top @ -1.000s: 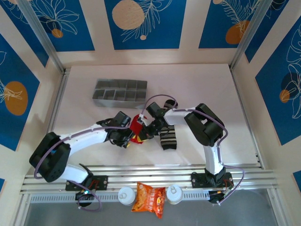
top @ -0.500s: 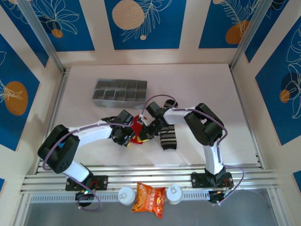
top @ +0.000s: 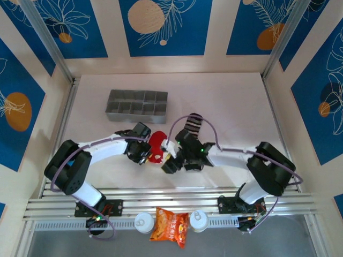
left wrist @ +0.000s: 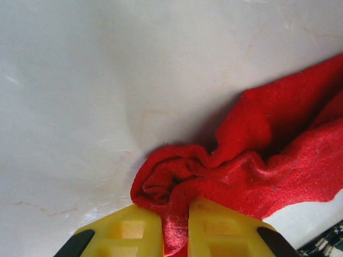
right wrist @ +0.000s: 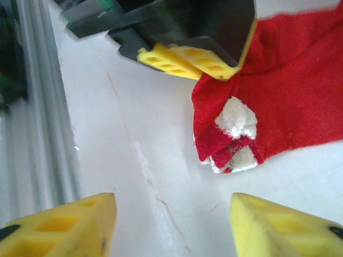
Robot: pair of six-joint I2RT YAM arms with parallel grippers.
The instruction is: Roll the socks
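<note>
The red sock [top: 156,145] lies bunched on the white table, left of centre. My left gripper [top: 143,154] is at its left edge. In the left wrist view that gripper [left wrist: 176,217] is shut, with a fold of the red sock [left wrist: 252,160] pinched between its yellow fingers [left wrist: 126,230]. The black sock with grey-white stripes [top: 193,124] lies farther back, partly under the right arm's cable. My right gripper [top: 170,162] sits just right of the red sock. In the right wrist view it [right wrist: 171,219] is open and holds nothing, and the red sock [right wrist: 278,91], with white patches, lies ahead of it.
A grey compartment tray [top: 136,104] stands at the back left. An orange snack packet [top: 169,225] lies on the front rail [top: 171,197] between two white caps. The left gripper's fingers [right wrist: 187,61] sit close ahead of the right gripper.
The right arm has risen a little, still beside the red sock, its gripper open. The striped sock now lies farther back. The left gripper stays on the red sock.
</note>
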